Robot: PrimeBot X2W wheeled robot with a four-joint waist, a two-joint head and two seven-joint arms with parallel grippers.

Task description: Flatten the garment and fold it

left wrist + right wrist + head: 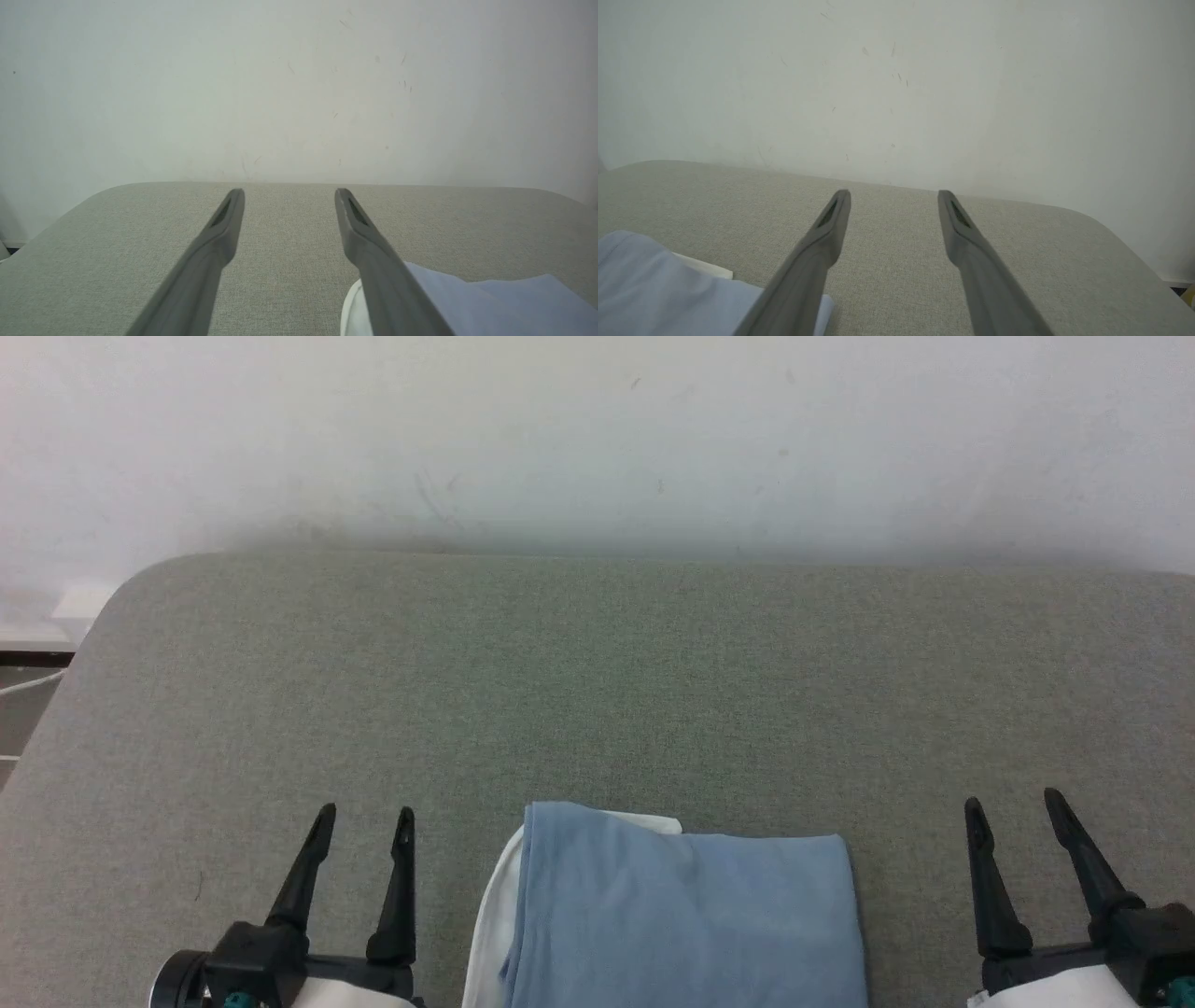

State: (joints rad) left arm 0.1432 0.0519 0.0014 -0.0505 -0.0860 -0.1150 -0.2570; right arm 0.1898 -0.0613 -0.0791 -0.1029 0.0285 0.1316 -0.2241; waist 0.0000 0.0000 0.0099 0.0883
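On the grey fabric-covered table (597,691), the folded light blue knit garment (686,919) lies between the empty, spread-fingered left gripper (364,817) and right gripper (1015,803).

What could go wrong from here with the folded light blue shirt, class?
White fabric sticks out along the light blue knit polo shirt's left edge, so the fold may count as untidy.
The open left hand and right hand flank it; a careless sweep could drag layers loose.

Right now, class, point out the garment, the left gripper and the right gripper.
garment (691,915), head view, on its blue top layer.
left gripper (366,810), head view, midway between open fingertips.
right gripper (1012,796), head view, midway between open fingertips.
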